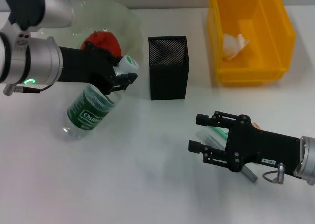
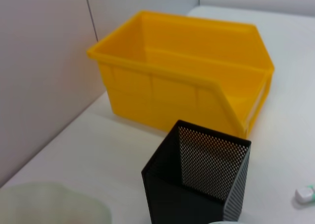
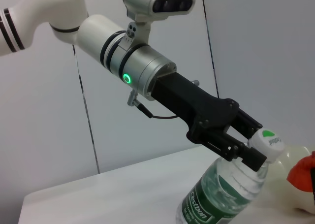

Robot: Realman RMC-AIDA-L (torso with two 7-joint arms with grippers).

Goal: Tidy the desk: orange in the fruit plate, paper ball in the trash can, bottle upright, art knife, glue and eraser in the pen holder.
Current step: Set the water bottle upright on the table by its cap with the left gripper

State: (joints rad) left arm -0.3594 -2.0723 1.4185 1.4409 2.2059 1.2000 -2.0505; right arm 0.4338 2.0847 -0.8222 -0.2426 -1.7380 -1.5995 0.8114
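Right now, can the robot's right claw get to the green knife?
Probably yes. The right claw hangs open right over the art knife on the desk, with nothing between them. The left claw is busy far off, gripping the bottle.

Silver cylindrical forearms with white upper shells, glowing green ring light, black boxy left gripper [image 1: 129,79] and right gripper [image 1: 198,132], thin grey cable looped at each wrist

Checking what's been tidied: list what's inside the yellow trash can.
The trash can holds the crumpled white paper ball, lying on its floor. Nothing else shows inside, though its near wall hides a strip of the floor in the head view.
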